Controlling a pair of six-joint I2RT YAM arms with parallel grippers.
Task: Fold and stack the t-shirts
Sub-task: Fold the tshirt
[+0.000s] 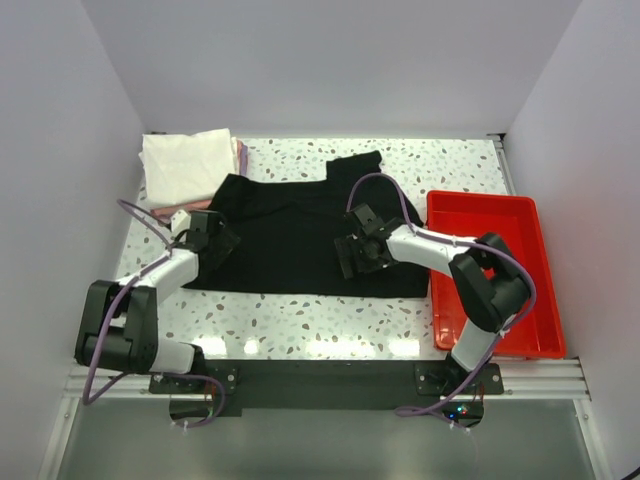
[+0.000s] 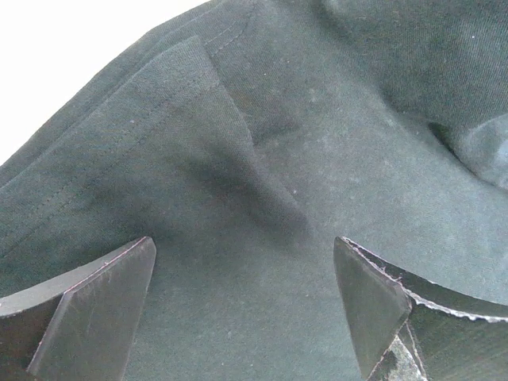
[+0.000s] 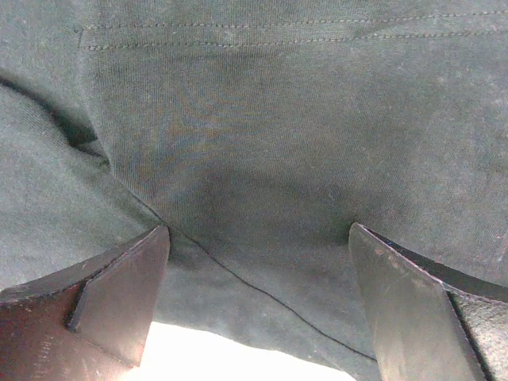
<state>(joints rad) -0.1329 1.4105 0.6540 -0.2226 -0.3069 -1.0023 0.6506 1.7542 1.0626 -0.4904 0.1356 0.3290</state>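
- Top: black shirt (image 1: 290, 230) spread mid-table; folded stack (image 1: 190, 165) at far-left corner.
- Left wrist: left gripper (image 2: 242, 262) spread over a creased hem; limp, light cloth, best pinched at seams.
- Right wrist: right gripper (image 3: 258, 246) spread at the cloth's edge.

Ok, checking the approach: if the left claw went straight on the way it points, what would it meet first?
The black t-shirt: the open left claw points at its folded-over edge, with nothing between. How close it is, I cannot tell.
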